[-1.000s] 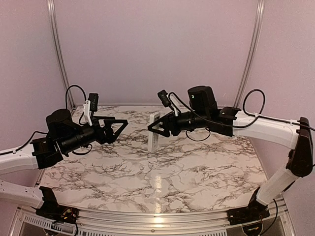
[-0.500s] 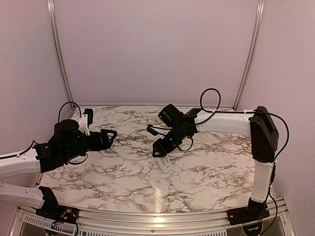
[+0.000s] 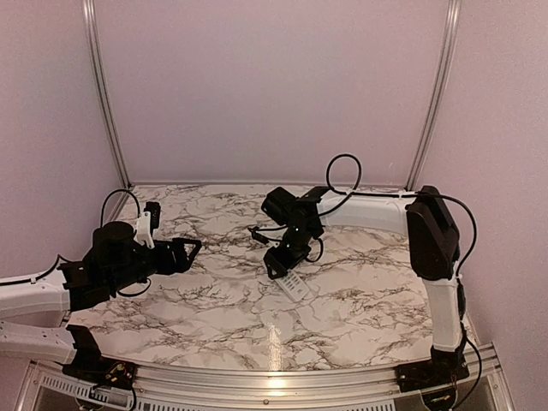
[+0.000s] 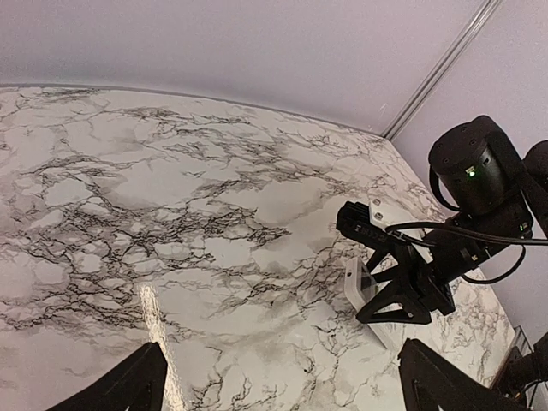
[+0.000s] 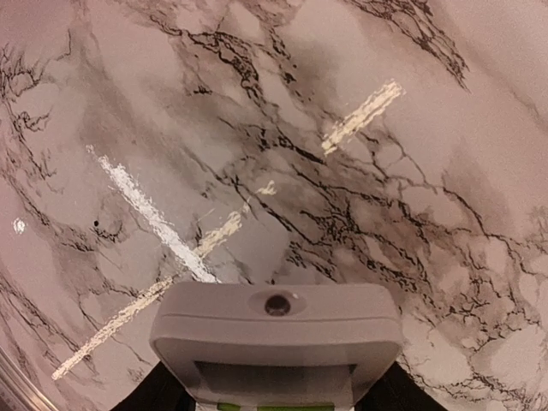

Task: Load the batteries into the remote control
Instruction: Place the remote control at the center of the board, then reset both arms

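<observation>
Right gripper (image 3: pixel 279 268) clamped on one end of the remote control (image 3: pixel 297 288) at the table (image 3: pixel 214 312); left gripper (image 3: pixel 193 253) wide open, empty — so off-centre a hold may let the remote pivot or slip.

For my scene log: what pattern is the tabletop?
The tabletop is white marble with black veins, clearest in the left wrist view.

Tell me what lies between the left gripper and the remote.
Nothing: only bare marble table separates the left gripper from the remote, as the top and left wrist views show.
</observation>
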Available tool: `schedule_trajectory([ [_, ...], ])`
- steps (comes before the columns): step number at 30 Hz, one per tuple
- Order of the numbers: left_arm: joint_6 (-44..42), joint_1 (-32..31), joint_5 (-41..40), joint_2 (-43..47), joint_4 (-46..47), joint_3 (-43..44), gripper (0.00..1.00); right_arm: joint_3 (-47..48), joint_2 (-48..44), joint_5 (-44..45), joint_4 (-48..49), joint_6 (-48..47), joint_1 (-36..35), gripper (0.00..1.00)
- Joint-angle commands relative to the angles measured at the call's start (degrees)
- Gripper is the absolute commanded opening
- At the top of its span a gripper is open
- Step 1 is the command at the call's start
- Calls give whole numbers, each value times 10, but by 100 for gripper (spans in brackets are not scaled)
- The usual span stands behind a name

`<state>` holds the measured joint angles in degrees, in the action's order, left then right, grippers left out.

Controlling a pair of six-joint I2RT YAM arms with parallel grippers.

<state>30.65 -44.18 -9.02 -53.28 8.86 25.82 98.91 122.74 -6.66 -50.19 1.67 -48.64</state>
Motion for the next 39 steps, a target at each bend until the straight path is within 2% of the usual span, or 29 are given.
schedule_trajectory([
  [1,-6,2,6,20,42,-23,99,32,60,39,-41,-3,-6,38],
  [6,-13,4,-18,0,26,-17,99,71,92,40,-59,1,-5,42],
  [11,-18,18,-6,-19,36,-15,99,89,111,52,-71,3,-6,46],
  [18,-20,29,11,-26,48,-14,99,88,120,53,-63,12,-10,55],
  [21,-21,32,22,-39,38,-3,99,83,116,47,-58,12,-11,64],
  [29,-26,43,68,-51,5,32,99,64,71,10,-11,5,-9,86],
  [35,-42,58,68,-102,-84,122,99,3,-21,-56,93,5,17,98],
  [39,-54,88,107,-147,-141,205,99,-45,-97,-84,163,14,45,99],
])
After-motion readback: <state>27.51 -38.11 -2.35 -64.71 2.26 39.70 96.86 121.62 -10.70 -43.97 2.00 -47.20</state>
